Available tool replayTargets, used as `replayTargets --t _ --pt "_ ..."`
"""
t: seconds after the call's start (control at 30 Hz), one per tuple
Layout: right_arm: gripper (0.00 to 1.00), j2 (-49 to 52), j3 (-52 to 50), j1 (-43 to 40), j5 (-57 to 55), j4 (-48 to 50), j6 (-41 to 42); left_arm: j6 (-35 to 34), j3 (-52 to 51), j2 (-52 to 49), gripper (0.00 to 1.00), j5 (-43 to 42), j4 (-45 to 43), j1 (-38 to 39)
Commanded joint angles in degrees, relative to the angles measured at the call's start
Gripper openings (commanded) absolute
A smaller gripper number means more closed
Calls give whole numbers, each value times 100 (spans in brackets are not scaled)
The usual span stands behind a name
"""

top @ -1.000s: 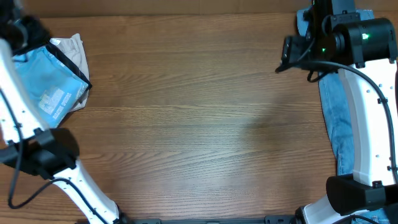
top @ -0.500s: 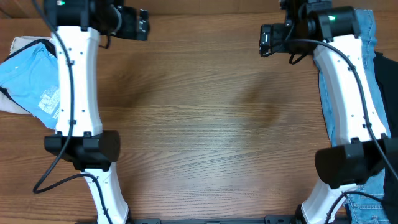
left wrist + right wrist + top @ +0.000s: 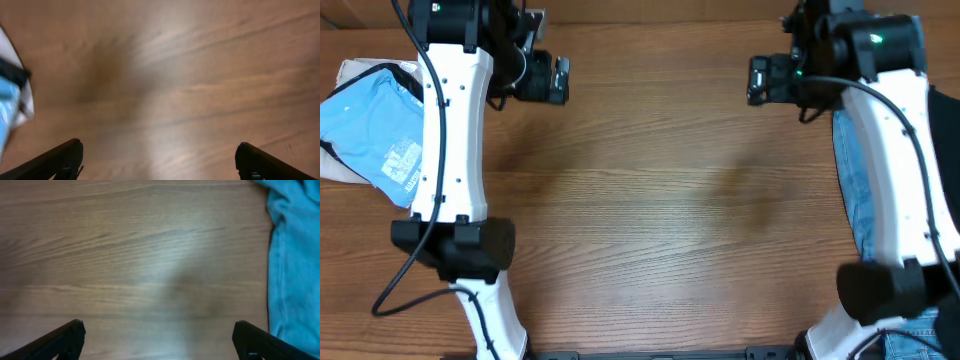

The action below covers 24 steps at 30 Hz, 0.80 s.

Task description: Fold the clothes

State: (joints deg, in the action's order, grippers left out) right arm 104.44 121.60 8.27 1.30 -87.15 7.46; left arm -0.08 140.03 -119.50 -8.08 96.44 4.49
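Far left overhead: part of T-shirt (image 3: 372, 135) | left wrist: its edge only | left hand (image 3: 160, 164), right hand (image 3: 157, 344): released

T-shirt (image 3: 370, 125): right edge behind left arm (image 3: 445, 130) | jeans (image 3: 853, 190): partly under right arm (image 3: 898, 170) | left wrist view: blurred

Desk (image 3: 660, 200) is brown wood, clear grain, smooth with a soft satin sheen. T-shirt (image 3: 370, 130) upper left looks like soft matt cloth, jeans (image 3: 850, 200) far right coarser denim. Left arm (image 3: 450, 120) and right arm (image 3: 900, 170): glossy white plastic, matt black joints.
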Motion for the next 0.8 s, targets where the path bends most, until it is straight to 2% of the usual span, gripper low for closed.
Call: replayTargets --t 0.0,0.1,0.27,0.57,0.67,0.77 --pt "97 -730 -57 -4 26 -138 127 -273 -901 859 100 243 37 20" --pt "97 -1226 -417 -4 13 -35 184 -264 -1930 1543 100 433 37 28" --pt "97 -2509 -1784 -4 -59 741 289 -247 -3285 2885 100 726 -221 44" --pt "100 -5534 -5757 -4 -258 2863 306 -168 -5598 6214 100 1279 -2592 42" --pt "100 -6172 -6636 -4 -267 3259 306 -160 -6384 7088 100 1434 -3305 42" --pt "100 -6476 -7158 -4 -243 3244 306 -162 -6841 7602 100 1464 -3788 42"
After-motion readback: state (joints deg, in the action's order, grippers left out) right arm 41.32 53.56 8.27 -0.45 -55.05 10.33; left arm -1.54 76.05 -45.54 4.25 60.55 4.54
